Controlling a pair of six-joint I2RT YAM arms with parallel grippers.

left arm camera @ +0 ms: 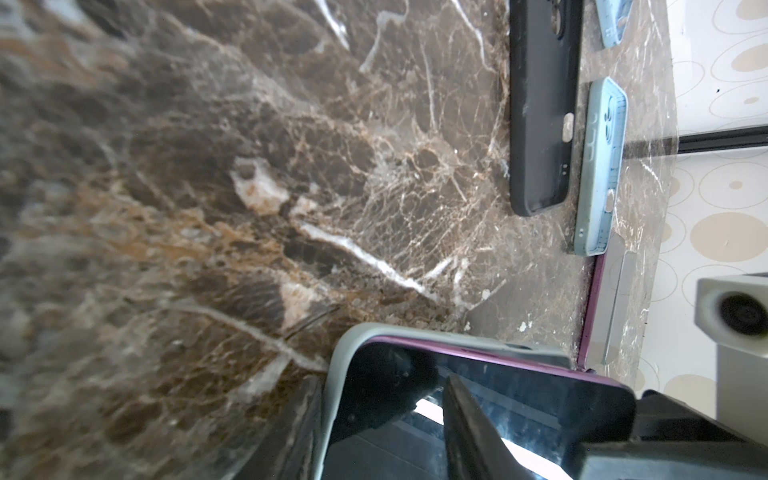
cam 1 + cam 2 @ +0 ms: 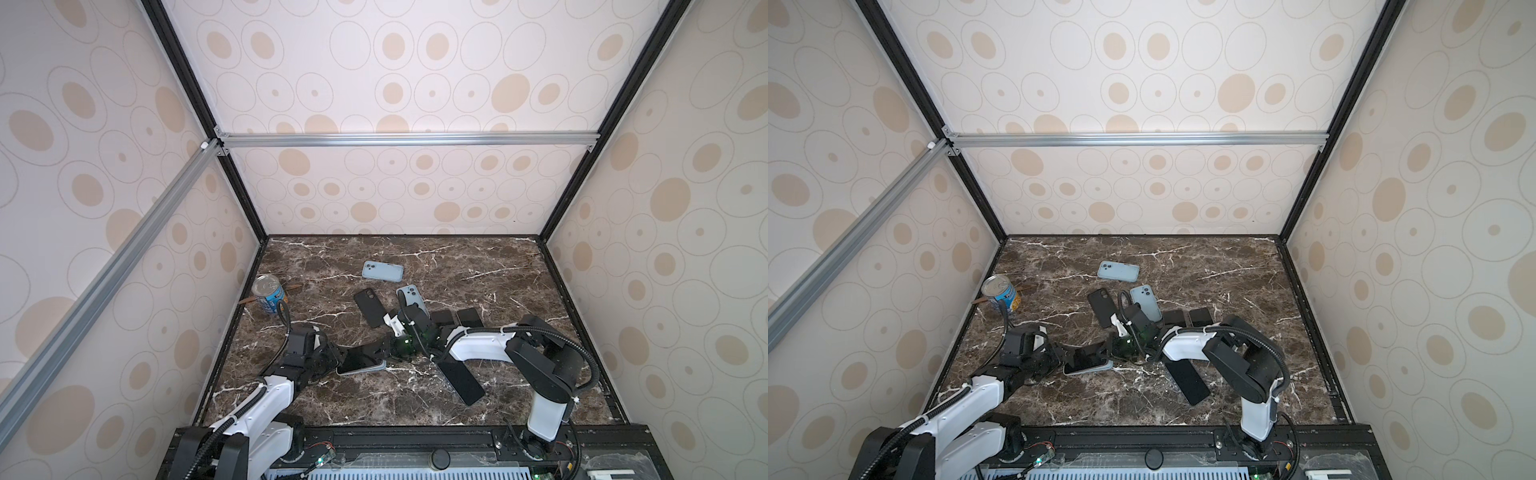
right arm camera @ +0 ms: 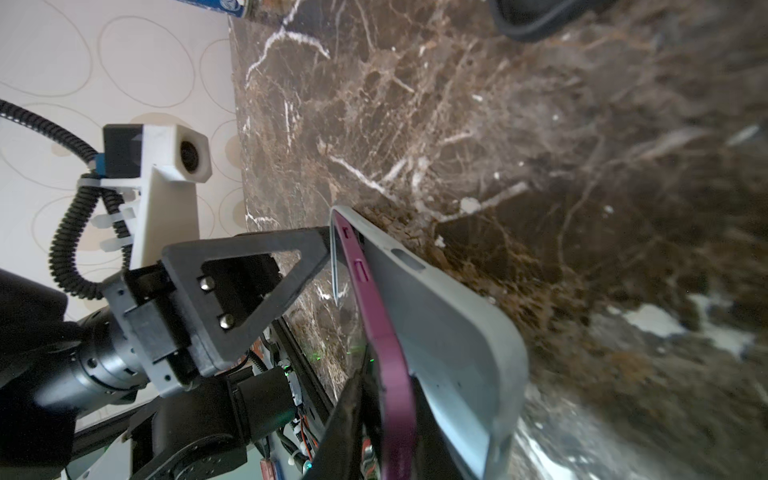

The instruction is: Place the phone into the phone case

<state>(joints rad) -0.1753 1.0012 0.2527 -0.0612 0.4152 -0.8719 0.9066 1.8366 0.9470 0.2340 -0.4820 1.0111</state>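
Observation:
The phone [image 2: 358, 358] [image 2: 1084, 357], with a dark screen and a purple rim, lies partly inside a pale grey-blue phone case [image 2: 368, 370] [image 2: 1096, 368], low over the front-left of the marble table. My left gripper [image 2: 343, 360] [image 2: 1068, 360] is part open around one end. In the left wrist view one finger [image 1: 465, 424] lies across the screen [image 1: 540, 399] and the case corner [image 1: 345, 374] wraps the phone. My right gripper [image 2: 384, 353] [image 2: 1108, 353] holds the other end. There the purple rim [image 3: 374, 311] stands out of the case [image 3: 449, 332], and the jaws close on the phone.
A tin can [image 2: 269, 294] stands at the left wall with a wooden stick [image 2: 248, 300] behind it. Behind the grippers lie a light blue case [image 2: 382, 271], a black case [image 2: 370, 307], another blue case [image 2: 413, 299] and two dark phones [image 2: 469, 316]. A black phone [image 2: 461, 380] lies front centre.

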